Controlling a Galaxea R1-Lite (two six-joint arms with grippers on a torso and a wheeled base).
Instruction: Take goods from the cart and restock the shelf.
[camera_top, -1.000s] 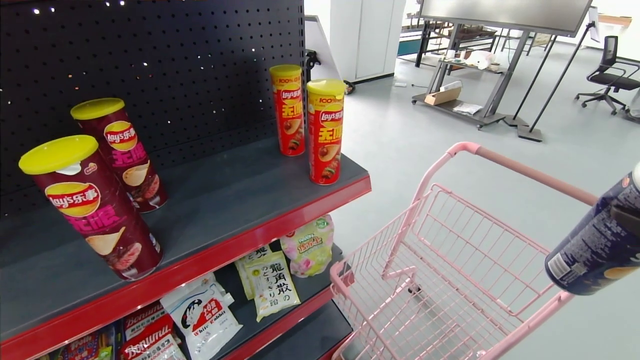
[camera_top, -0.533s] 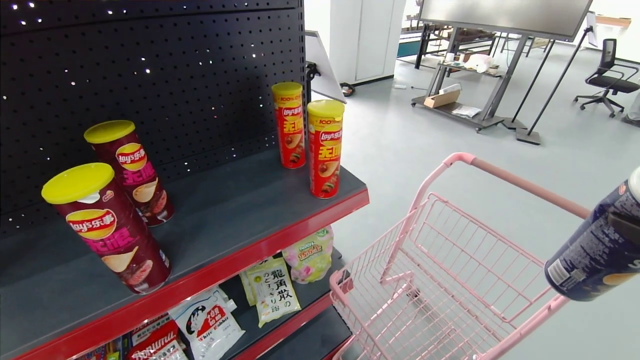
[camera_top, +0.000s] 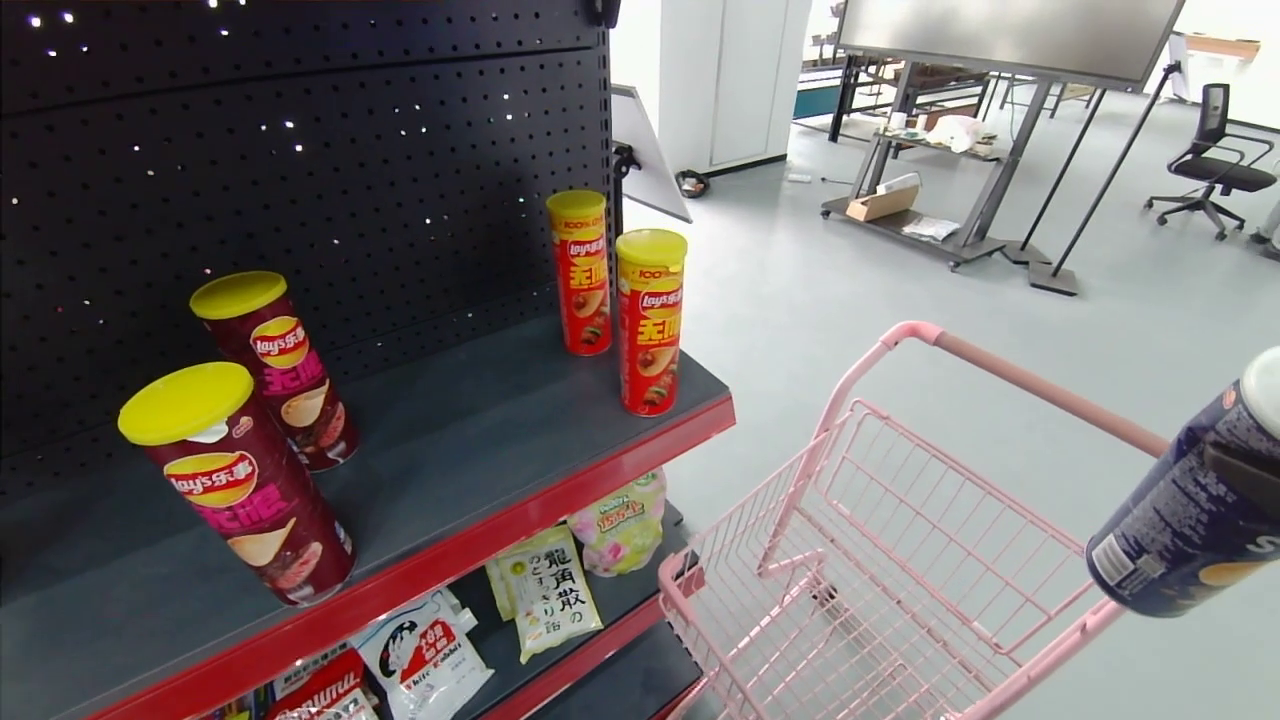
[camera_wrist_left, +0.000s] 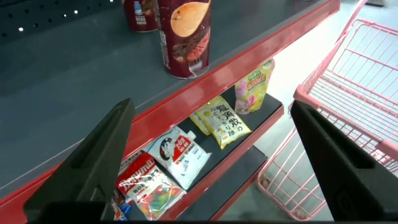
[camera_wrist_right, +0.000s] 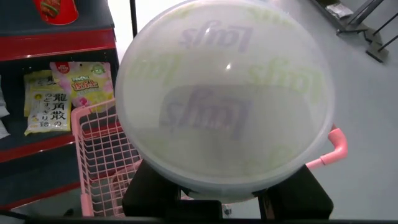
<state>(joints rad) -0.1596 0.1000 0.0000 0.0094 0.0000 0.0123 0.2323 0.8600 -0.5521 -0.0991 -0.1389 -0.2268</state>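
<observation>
Aloft, right claw (camera_wrist_right: 227, 198) clasping navy can (camera_top: 1175, 510)

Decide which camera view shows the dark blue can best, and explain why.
The head view: it shows the dark blue can side-on, tilted, by the pink cart. The right wrist view faces its pale lid end-on. The left wrist view looks at the shelf instead.

The grey top shelf (camera_top: 480, 430) carries 4 upright yellow-lidded cans. The front maroon can (camera_top: 245, 490) and rear maroon can (camera_top: 285, 375) stand at its left. The front red can (camera_top: 650, 325) and rear red can (camera_top: 582, 275) stand at its right end. The lower shelf (camera_top: 600, 640) holds a white bag (camera_top: 425, 665), a yellow bag (camera_top: 548, 590) and a green bag (camera_top: 620, 515).
</observation>
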